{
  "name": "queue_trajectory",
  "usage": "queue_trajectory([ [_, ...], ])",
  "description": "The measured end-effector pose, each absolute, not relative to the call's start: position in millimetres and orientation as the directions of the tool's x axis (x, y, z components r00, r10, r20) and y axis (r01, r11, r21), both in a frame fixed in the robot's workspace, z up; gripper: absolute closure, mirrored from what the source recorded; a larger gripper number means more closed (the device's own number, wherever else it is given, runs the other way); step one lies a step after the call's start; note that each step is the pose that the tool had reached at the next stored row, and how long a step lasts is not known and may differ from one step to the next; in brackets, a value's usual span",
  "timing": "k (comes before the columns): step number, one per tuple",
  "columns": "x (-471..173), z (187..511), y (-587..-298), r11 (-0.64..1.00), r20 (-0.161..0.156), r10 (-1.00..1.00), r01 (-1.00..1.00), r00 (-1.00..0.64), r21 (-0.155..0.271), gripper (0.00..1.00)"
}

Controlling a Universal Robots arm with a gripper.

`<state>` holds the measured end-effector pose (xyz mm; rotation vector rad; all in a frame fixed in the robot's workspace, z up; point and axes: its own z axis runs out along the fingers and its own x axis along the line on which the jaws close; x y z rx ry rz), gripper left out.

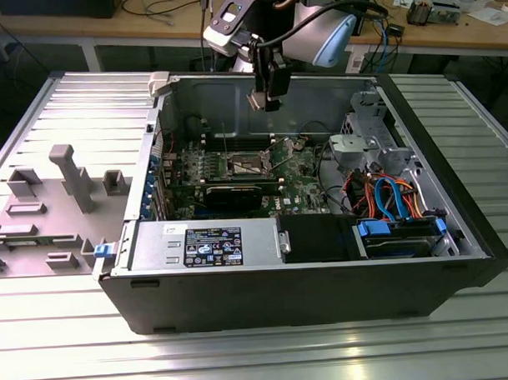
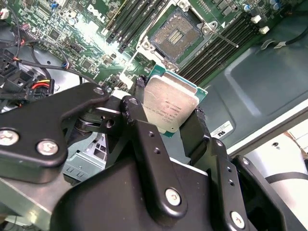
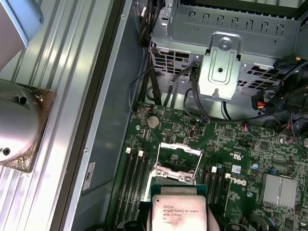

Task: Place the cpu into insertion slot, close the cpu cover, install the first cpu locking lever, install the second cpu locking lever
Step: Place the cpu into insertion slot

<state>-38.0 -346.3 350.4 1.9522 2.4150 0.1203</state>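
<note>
Black two-finger gripper is clamped by the edges on the small square cpu with dull silver-grey metal top, underside left free for seating. It hangs above the green circuit board. The square silver-rimmed insertion slot lies exposed and empty, apart from the chip.
</note>
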Motion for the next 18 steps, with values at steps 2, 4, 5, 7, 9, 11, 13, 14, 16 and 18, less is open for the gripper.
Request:
queue_trajectory([
  [2,-38.0,350.3,-346.3,0.2,0.022,0.979,0.976,-0.203,0.082,0.46],
  [4,-38.0,350.2,-346.3,0.19,0.022,0.981,0.978,-0.192,0.081,0.46],
  [5,-38.0,350.1,-346.3,0.186,0.022,0.982,0.979,-0.188,0.082,0.46],
  [7,-38.0,350.0,-346.3,0.177,0.022,0.984,0.981,-0.179,0.081,0.46],
  [9,-38.0,349.9,-346.3,0.167,0.022,0.985,0.982,-0.17,0.082,0.46],
  [11,-38.0,349.8,-346.3,0.161,0.022,0.986,0.984,-0.163,0.082,0.46],
  [13,-38.0,349.7,-346.3,0.155,0.022,0.987,0.985,-0.157,0.081,0.46],
  [14,-38.0,349.7,-346.3,0.153,0.022,0.988,0.985,-0.155,0.081,0.46],
  [16,-38.0,349.7,-346.3,0.15,0.022,0.988,0.985,-0.152,0.081,0.46],
  [18,-38.0,349.7,-346.3,0.149,0.022,0.988,0.986,-0.151,0.081,0.46],
])
